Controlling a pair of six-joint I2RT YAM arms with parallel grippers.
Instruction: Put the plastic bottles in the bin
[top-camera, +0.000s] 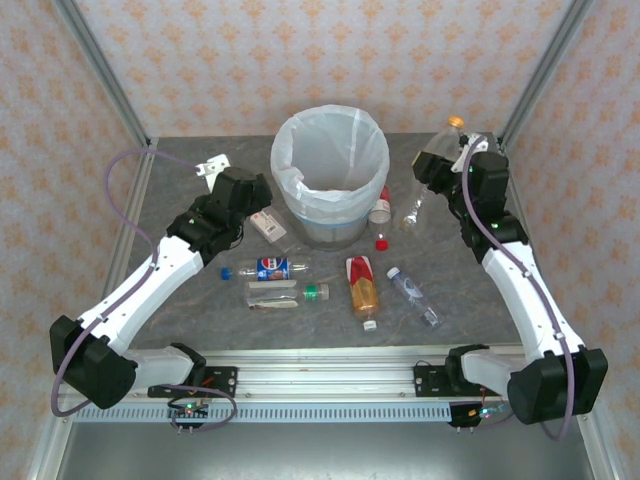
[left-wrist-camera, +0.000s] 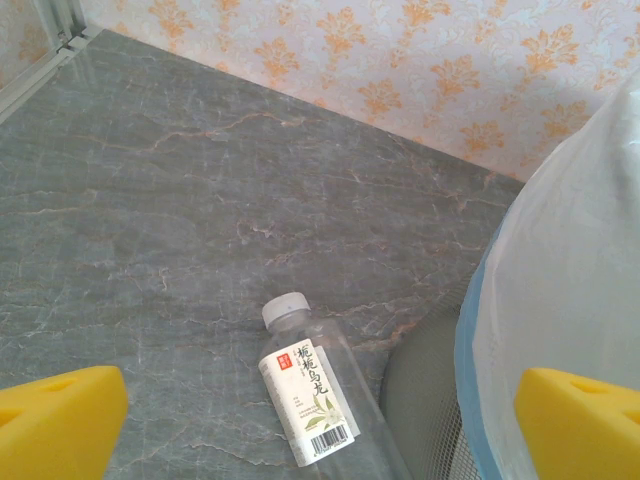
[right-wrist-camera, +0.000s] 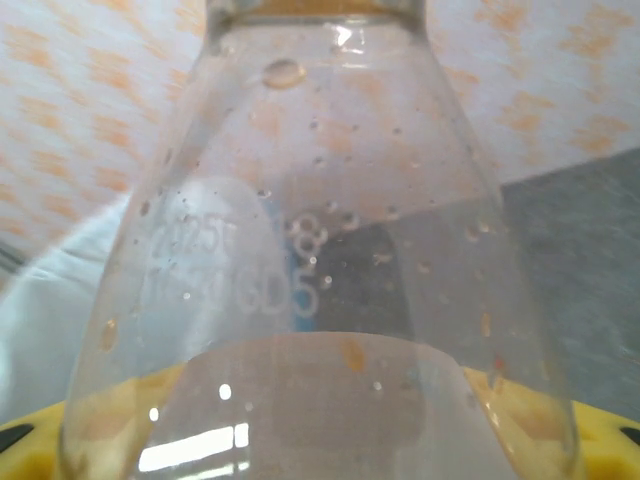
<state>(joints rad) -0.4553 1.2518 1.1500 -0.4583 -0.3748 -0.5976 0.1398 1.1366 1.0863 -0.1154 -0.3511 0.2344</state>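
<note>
The left gripper (left-wrist-camera: 320, 420) is seen with its yellow fingers (left-wrist-camera: 55, 420) spread wide, and nothing is held between them. Below it, a bottle with a white label (left-wrist-camera: 305, 395) is lying on the grey table (top-camera: 170, 200), just beside the foot of the bin (top-camera: 288, 150).

Nearer to the arm bases, a bottle with a blue label (top-camera: 272, 268) and a clear bottle with a green cap (top-camera: 285, 293) are lying side by side, close to each other.

The bin is placed in the middle of the far part of the table and is lined with a white bag.

In front of it, slightly to the right, an amber bottle (top-camera: 363, 285) is lying with its white cap towards the near edge. A bottle with a red label (top-camera: 380, 205) is found against the right side of the bin, with its red cap (top-camera: 381, 242) towards the near edge. Further right, a clear bottle with a pale blue cap (top-camera: 413, 295) is lying on the table.

The right gripper (right-wrist-camera: 320, 435) is closed on a clear bottle with an orange cap (top-camera: 447, 140). This bottle is held up near the far right corner, tilted, with the cap upward, well apart from the bin.
</note>
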